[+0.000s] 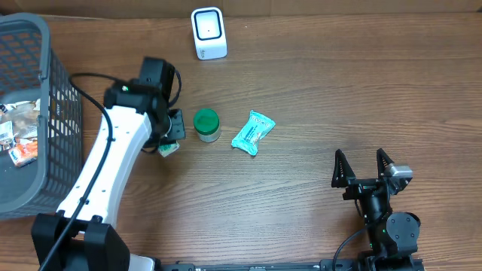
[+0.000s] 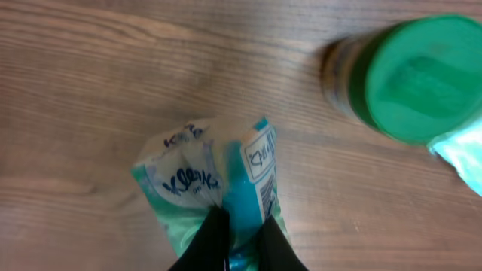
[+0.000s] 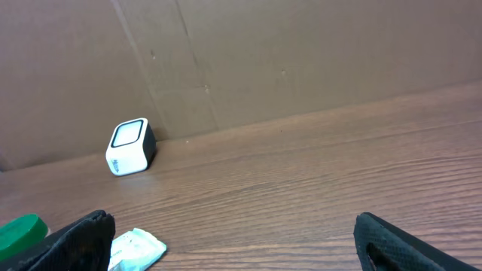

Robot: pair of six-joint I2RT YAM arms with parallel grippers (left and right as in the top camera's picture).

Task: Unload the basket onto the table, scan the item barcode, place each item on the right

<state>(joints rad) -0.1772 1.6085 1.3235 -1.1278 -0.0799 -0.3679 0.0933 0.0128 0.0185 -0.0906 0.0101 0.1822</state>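
Pinching soft teal-and-white plastic tissue packet [image 2: 203,181] in left gripper [image 2: 235,226], right gripper [image 1: 363,167] spread wide, empty; now release it onto the table.

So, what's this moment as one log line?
left tool: shut on tissue pack | right tool: open, empty | scanner: far side

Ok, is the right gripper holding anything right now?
No, the right gripper stands wide open with nothing between its jaws.
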